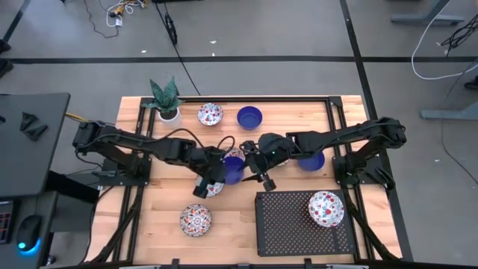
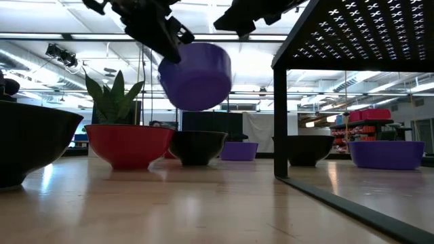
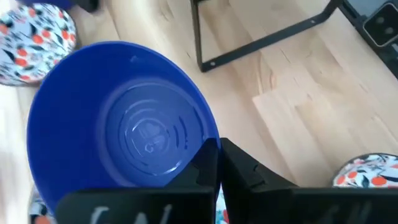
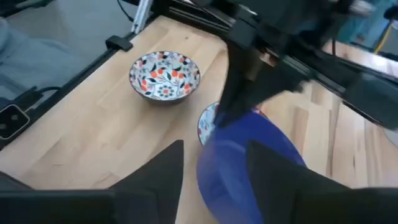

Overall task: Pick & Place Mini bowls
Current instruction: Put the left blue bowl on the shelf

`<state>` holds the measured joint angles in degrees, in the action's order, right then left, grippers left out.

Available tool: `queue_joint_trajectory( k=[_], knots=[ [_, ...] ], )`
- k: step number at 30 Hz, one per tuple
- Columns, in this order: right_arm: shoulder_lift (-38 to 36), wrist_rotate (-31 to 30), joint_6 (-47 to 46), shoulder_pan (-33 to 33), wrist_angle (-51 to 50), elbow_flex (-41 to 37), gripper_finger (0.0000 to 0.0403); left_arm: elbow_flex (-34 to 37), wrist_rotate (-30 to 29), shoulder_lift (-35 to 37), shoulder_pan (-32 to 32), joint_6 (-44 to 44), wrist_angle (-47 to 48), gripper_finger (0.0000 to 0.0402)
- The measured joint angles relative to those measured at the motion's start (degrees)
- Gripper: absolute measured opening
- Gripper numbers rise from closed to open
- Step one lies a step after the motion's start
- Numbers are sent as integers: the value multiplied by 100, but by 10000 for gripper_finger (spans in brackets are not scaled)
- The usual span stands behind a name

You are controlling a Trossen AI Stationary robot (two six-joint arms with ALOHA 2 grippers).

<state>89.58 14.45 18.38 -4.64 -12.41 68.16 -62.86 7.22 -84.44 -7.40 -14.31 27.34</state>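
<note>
Nearest to us in the low view, the wooden table [image 1: 164, 209] spreads widest, and the black perforated rack [image 1: 299, 224] stands on its near right part. We see one floral bowl [image 1: 326, 208] resting on that rack.

Above mid-table, our left gripper [image 1: 216, 173] has its fingers pinched shut on the rim of a blue bowl [image 2: 196, 74], which hangs clear of the wood and is tilted, its mouth turned up and aside. Our right gripper [image 1: 258, 168] sits just beside that bowl with its fingers about half open and empty.

Beneath the held bowl another floral bowl [image 4: 208, 124] sits on the table, partly hidden. Further bowls lie apart: a floral one [image 1: 196, 220] near the front, a floral one [image 1: 210, 114] and a blue one [image 1: 249, 117] at the back. The potted plant [image 1: 166, 97] stands at the back left.
</note>
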Motion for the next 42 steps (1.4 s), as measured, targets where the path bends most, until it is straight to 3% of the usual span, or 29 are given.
queue_joint_trajectory(
  k=[4, 9, 15, 30, 33, 38, 42],
  knots=[
    [2, -62, 164, -9, -72, -74, 186, -134, -8, 0, 2, -139, -15, 10],
    [4, -695, 216, -4, -123, -124, 182, -246, 26, 2, 2, -183, -8, 9],
    [4, -508, 331, -52, -236, -127, 163, -246, 31, 4, 4, -203, -14, 14],
    [58, -369, 713, -164, -513, -133, 14, -239, -10, 4, 5, -219, -224, 22],
    [112, -388, 786, -221, -510, -144, 7, -237, -7, 4, 9, -216, -298, 24],
    [294, -431, 792, -328, -394, -144, 5, -231, 15, 7, 7, -195, -411, 54],
    [302, -849, 744, -399, -268, -136, 3, -246, -3, 11, 11, -148, -696, 99]
  ],
)
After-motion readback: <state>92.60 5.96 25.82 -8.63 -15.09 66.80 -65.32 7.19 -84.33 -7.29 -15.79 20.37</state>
